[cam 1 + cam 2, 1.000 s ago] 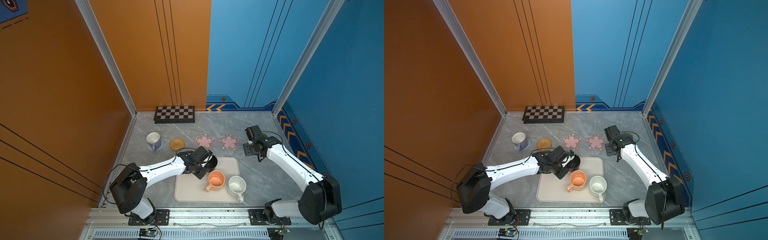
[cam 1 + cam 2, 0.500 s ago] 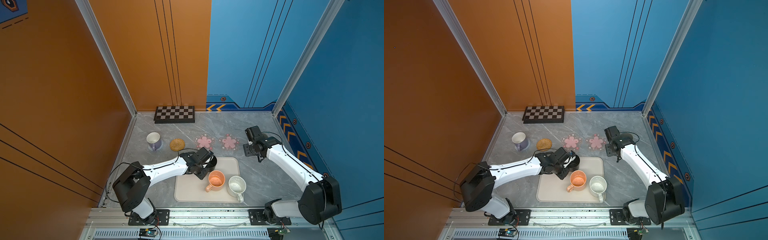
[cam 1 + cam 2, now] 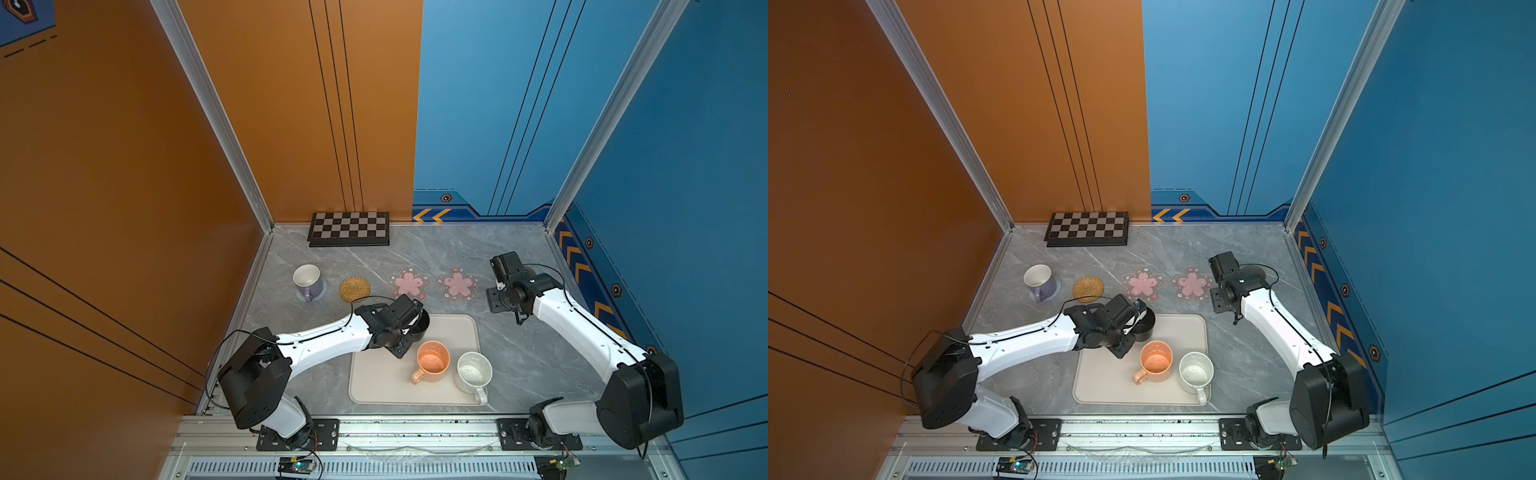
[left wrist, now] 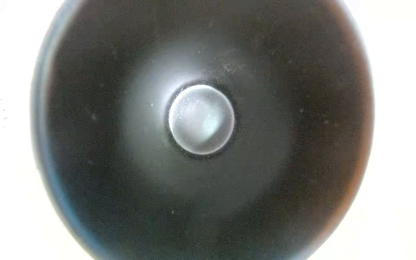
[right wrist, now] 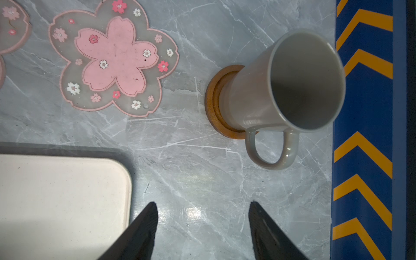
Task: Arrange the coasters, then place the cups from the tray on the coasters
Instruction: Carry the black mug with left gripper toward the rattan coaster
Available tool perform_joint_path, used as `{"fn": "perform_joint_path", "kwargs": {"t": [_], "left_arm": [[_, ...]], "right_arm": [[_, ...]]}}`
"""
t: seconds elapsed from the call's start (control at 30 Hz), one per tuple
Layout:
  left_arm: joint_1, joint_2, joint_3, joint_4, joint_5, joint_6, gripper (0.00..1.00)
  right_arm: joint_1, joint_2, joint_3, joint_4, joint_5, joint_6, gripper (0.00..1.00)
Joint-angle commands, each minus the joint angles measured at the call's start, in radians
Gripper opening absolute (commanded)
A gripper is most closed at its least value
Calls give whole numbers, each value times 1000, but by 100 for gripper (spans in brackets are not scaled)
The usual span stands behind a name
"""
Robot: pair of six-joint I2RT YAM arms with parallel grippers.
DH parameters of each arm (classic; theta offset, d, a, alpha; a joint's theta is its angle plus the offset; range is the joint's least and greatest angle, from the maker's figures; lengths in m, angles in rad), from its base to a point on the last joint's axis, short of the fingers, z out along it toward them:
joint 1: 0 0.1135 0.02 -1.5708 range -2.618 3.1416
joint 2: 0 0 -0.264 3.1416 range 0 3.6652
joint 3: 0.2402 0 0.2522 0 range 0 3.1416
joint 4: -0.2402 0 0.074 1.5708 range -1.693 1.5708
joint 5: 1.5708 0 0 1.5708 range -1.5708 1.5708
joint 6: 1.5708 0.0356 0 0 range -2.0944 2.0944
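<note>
We take the left gripper to be sitting over the black mug at the middle of the tray's far edge, ready to carry it to a free coaster. Its wrist view looks straight down the mug's dark, glossy inside to a pale round bottom, so we cannot tell how its jaws stand. The right gripper hangs spread and empty near the tall grey mug, which stands upright on the orange-brown wooden coaster. The rattan coaster and pink flower coasters lie bare on the surface.
</note>
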Motion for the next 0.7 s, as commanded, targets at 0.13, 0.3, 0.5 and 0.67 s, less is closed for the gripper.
{"fn": "perform_joint_path", "kwargs": {"t": [0.13,0.3,0.5,0.67], "left_arm": [[54,-92,73,-42,-95,-23,0],[124,-105,66,-50,-95,-34,0],[248,-114,66,-50,-99,-54,0],[336,-101,82,-50,-101,-51,0]], "right_arm": [[5,-25,5,-20,2,-4,67],[4,-25,11,-20,1,-4,67],[4,-24,12,-20,-2,-5,67],[3,-21,6,-19,2,-9,67]]}}
